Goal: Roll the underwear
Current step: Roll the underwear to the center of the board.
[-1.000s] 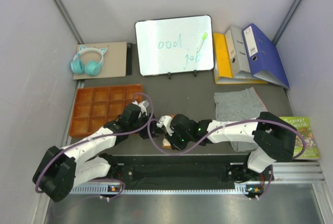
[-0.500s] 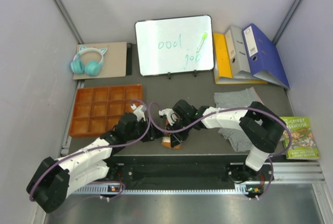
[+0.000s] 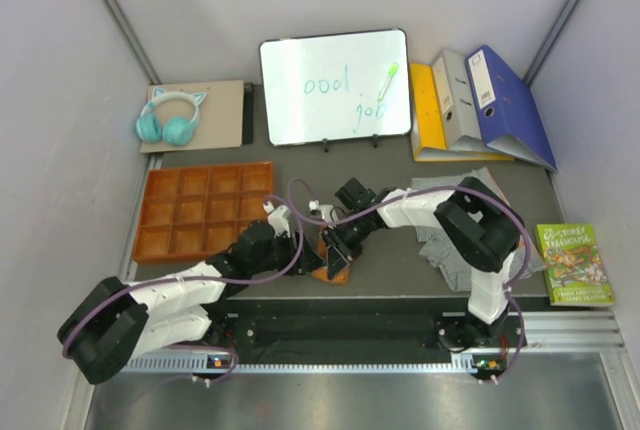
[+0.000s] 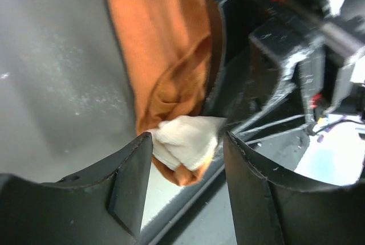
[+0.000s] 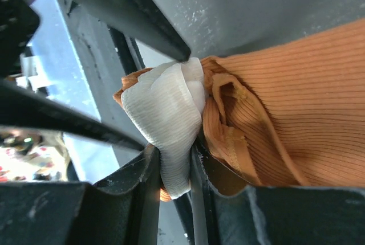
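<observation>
**Both grippers at the cream end of the briefs**

Top view: the orange briefs (image 3: 336, 270) lie bunched on the counter (image 3: 390, 165) near its front edge, between the two arms. The left gripper (image 3: 308, 255) reaches in from the left and the right gripper (image 3: 335, 245) from the right, and both meet at the cloth. The striped boxers (image 3: 448, 262) lie to the right, partly under the right arm and apart from the briefs. An orange tray (image 3: 200, 210) sits to the left. A whiteboard (image 3: 335, 85), headphones (image 3: 168, 118) and binders (image 3: 480, 105) stand at the back, and a book (image 3: 573, 262) is at the far right.

Left wrist view: the left gripper (image 4: 187, 137) has its jaws apart on either side of the cream waistband (image 4: 185, 139) where the orange briefs (image 4: 165, 45) fold. I cannot tell whether they press it.

Right wrist view: the right gripper (image 5: 174, 154) is clamped on the cream waistband (image 5: 162, 108), which is pinched between its fingers. The ribbed orange briefs (image 5: 296, 102) spread away to the right.
</observation>
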`<state>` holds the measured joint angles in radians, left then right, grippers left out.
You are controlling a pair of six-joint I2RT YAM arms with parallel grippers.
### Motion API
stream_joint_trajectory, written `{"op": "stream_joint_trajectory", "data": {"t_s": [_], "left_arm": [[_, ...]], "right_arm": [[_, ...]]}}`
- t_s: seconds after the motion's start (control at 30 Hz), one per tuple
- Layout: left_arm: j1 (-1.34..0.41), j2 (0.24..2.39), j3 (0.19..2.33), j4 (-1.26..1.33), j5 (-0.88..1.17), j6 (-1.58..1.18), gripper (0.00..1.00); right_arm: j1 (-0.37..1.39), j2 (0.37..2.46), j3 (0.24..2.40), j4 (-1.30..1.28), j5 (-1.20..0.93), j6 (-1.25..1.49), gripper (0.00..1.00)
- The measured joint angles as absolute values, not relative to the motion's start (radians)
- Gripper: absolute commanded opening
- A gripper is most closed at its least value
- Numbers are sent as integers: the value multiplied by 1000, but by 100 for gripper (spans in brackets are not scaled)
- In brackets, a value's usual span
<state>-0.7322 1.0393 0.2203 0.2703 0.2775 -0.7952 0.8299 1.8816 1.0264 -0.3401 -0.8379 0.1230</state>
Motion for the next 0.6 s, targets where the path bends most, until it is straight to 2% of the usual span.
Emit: {"op": "stream_joint_trajectory", "data": {"t_s": [0.13,0.23,0.3,0.33,0.37,0.4,0.43,0.6], "left_arm": [[-742,1099,220,301,263,-789,48],[-750,1111,220,324,260,-791,33],[-753,1112,220,339,255,-797,19],[-755,1115,220,345,250,-802,13],[-756,1122,221,350,247,-809,4],[-756,1128,222,350,244,-819,1],[-756,1137,226,348,241,-828,0],[-756,1233,324,252,224,-857,0]], "right_arm": [[805,1909,1036,-347,-889,124,13],[788,1924,1036,-345,-921,124,15],[781,1929,1036,-345,-934,123,19],[779,1930,1036,-345,-937,123,28],[777,1931,1036,-346,-938,123,31],[775,1931,1036,-347,-937,123,36],[775,1931,1037,-347,-937,123,46],[770,1907,1043,-373,-928,126,69]]}}
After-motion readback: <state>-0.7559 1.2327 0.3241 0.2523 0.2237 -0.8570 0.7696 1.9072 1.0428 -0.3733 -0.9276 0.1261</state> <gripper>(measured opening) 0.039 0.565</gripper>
